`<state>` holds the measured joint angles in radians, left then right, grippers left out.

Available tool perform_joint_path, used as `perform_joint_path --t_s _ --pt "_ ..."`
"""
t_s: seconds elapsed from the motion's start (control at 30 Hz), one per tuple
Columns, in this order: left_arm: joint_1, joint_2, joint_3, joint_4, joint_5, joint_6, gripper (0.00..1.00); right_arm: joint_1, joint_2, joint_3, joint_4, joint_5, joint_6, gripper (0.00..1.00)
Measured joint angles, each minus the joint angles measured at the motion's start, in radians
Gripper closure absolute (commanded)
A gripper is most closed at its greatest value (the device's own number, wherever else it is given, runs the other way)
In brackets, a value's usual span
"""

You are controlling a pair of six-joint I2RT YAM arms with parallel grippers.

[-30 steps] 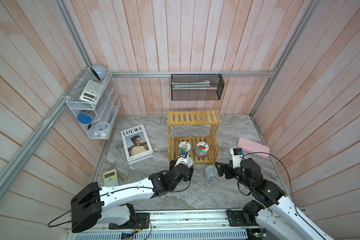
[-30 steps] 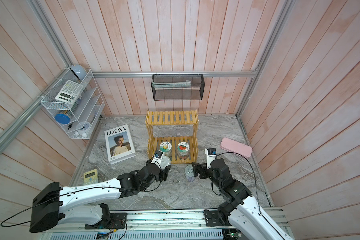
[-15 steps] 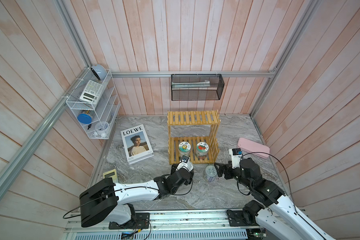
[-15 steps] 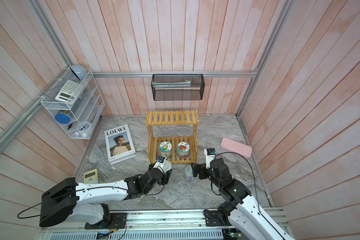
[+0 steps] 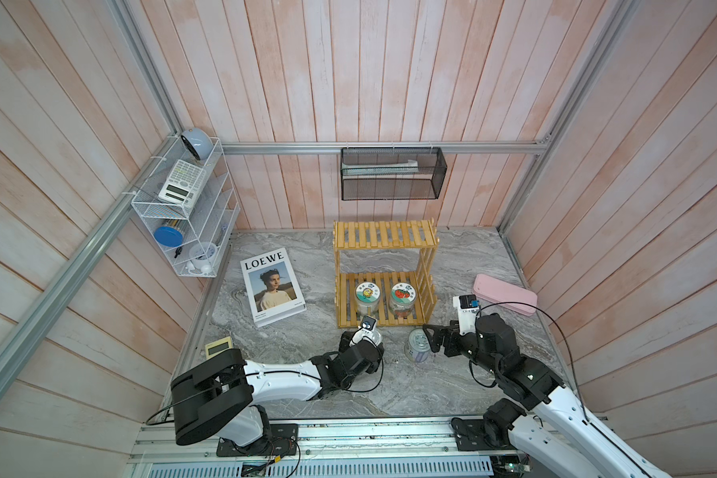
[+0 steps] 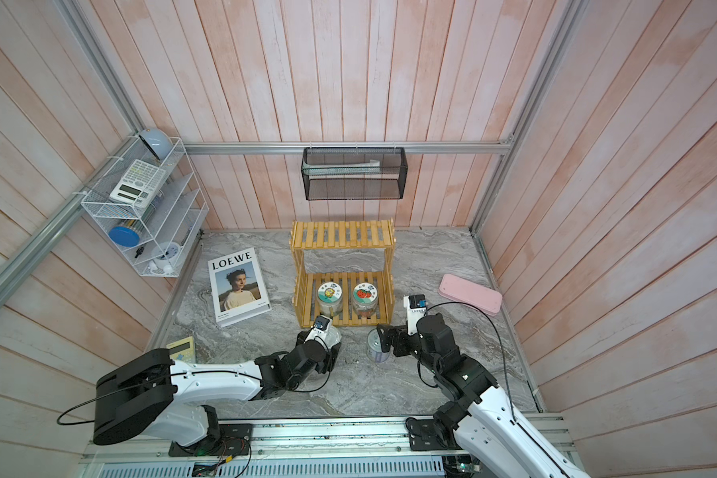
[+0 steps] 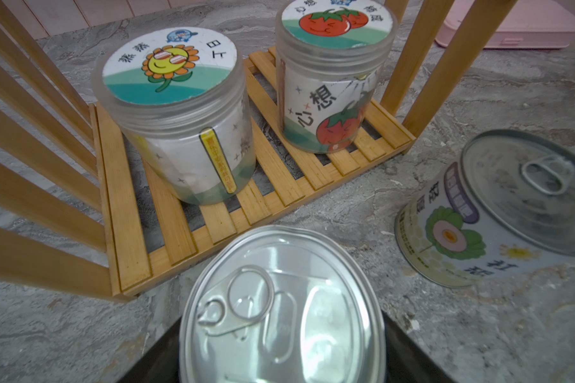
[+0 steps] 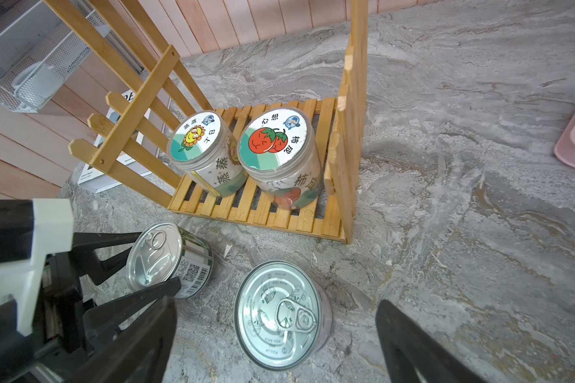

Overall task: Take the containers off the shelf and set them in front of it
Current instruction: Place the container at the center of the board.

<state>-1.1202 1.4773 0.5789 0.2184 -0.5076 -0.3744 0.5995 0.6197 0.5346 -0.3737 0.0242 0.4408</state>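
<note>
On the grey marble tabletop (image 5: 464,265), the job of clearing the slatted wooden shelf (image 5: 383,236) is looking roughly half done. The shelf's upper tier is lying bare in both top views. Its lower tier is carrying two clear jars side by side, the sunflower-lid jar (image 5: 367,293) and the tomato-lid jar (image 5: 404,293), both upright and neither being touched by an arm.

Two pull-tab tins are already sitting off the shelf, on the tabletop just in front of its lower tier. The purple-label can (image 5: 418,344) is standing upright and free, ahead of the tomato-lid jar. The right pincer (image 8: 278,303) is hovering over it with its jaws spread wide, one on each side and clear of the tin. Just beside it, the white-label can (image 7: 279,315) is sitting in the left pincer (image 8: 160,258), whose jaws are clasping the tin's sides. Whether its base is resting fully on the tabletop is hard to tell.

By this reading, what is remaining is letting go of the white-label can, then bringing both jars down in front of the shelf.
</note>
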Motion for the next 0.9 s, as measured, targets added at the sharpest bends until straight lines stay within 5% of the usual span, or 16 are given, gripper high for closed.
perform_joint_path --t_s 0.9 --pt "0.007 0.040 0.001 0.005 -0.006 0.014 0.12 0.003 0.182 0.092 0.010 -0.053 -0.031 0.02"
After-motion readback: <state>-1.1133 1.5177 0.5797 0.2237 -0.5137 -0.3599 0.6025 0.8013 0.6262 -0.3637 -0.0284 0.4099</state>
